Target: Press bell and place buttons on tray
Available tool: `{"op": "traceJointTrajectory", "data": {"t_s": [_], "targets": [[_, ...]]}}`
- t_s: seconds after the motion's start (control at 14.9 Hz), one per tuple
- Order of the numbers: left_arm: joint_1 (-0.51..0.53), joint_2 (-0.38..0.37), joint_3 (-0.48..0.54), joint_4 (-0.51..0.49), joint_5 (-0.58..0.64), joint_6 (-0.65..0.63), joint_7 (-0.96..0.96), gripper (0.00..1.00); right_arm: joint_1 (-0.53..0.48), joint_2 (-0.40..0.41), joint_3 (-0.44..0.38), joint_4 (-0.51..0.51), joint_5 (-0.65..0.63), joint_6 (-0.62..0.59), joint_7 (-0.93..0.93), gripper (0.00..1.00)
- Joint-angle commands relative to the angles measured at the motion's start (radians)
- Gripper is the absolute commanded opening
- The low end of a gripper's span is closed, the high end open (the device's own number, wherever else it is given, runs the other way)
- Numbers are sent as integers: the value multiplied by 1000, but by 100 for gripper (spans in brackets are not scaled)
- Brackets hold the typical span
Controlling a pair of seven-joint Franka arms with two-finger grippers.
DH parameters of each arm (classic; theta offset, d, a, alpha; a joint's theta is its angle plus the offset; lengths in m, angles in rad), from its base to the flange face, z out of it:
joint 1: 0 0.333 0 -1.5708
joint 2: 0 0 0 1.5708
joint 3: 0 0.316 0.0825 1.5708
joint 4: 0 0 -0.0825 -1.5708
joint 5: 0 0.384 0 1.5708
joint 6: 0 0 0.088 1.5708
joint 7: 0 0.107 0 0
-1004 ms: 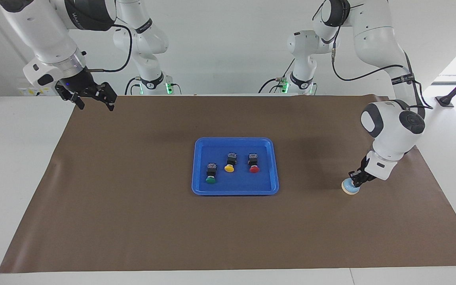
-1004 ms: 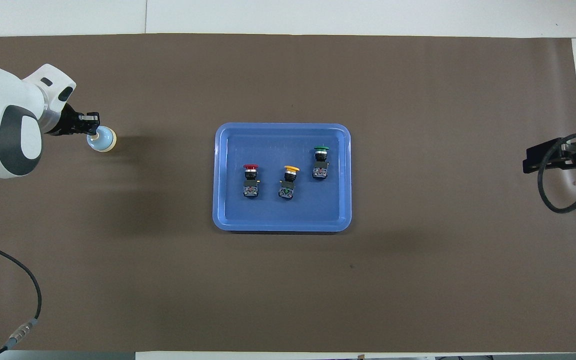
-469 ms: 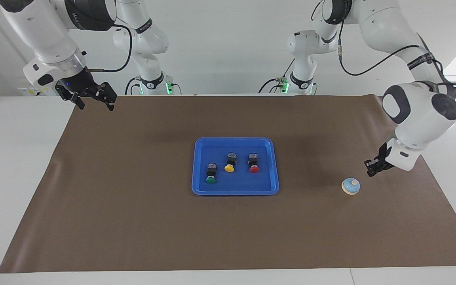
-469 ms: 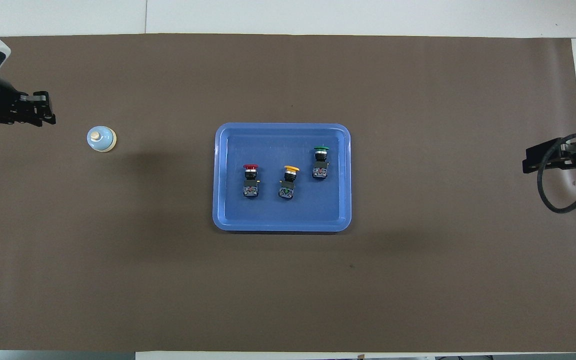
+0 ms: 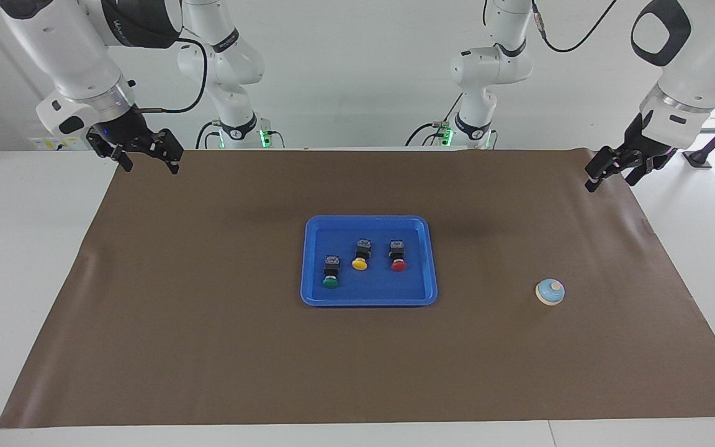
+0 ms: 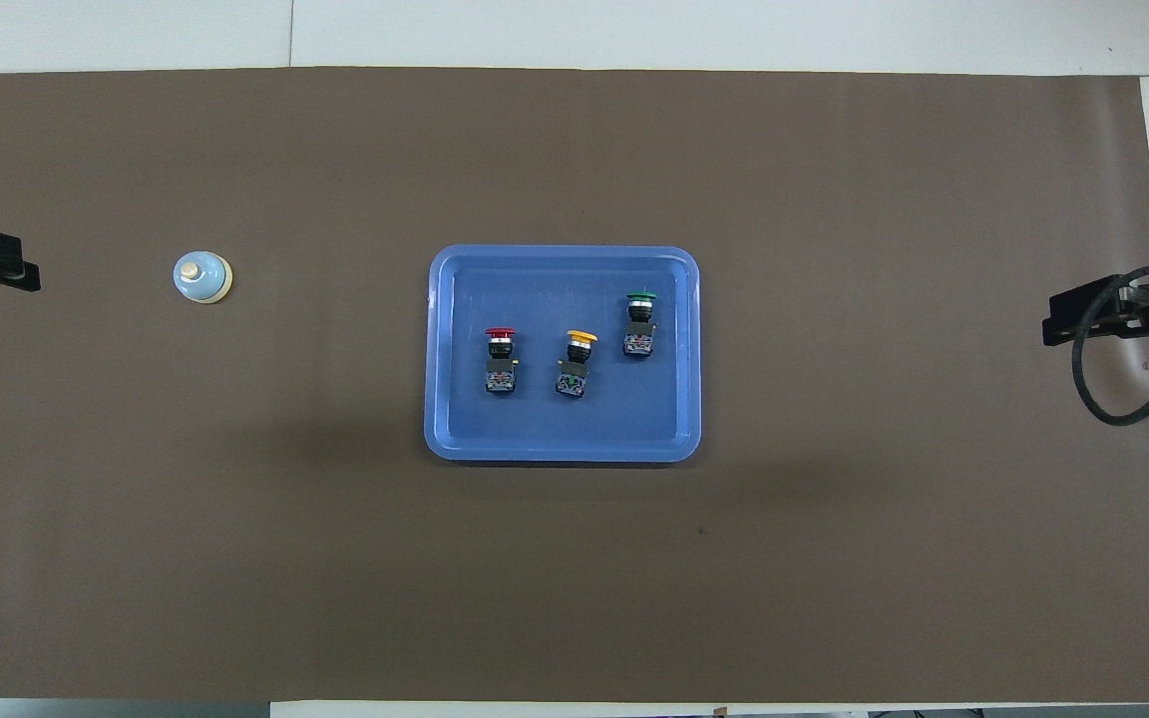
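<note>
Lying in the middle of the frame on the brown paper mat (image 5: 208, 347), the bright blue rectangular plastic tray (image 5: 368, 299) with its raised rim held all three black-bodied push-buttons: the green-capped button (image 5: 331, 274) lowest in the facing view, the yellow-capped button (image 5: 361, 256) beside it and the red-capped button (image 5: 398, 257) next along (all on their sides, caps pointing toward the lower edge of that view). The small light blue dome bell (image 5: 550, 292) with a cream knob sat alone at the right of the facing view, well apart from the tray.

The left gripper (image 5: 612, 169) hung in the air at the upper right of the facing view, over the mat's corner, holding nothing — its fingers stood apart. The right gripper (image 5: 146, 156) waited at the upper left, over the other corner — fingers also spread, also holding nothing.
</note>
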Motion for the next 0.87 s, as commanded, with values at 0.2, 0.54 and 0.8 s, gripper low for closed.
{"op": "traceJointTrajectory", "data": {"t_s": [0.2, 0.54, 0.8], "targets": [[2, -66, -3, -75, 5, -23, -7, 100, -7, -19, 2, -23, 15, 7, -20, 100], [3, -54, -1, -52, 5, -28, 3, 100, -9, -18, 2, -23, 15, 7, -20, 100], [2, -54, -1, -49, 6, -48, 11, 100, -9, -18, 2, -23, 15, 7, -20, 100]]}}
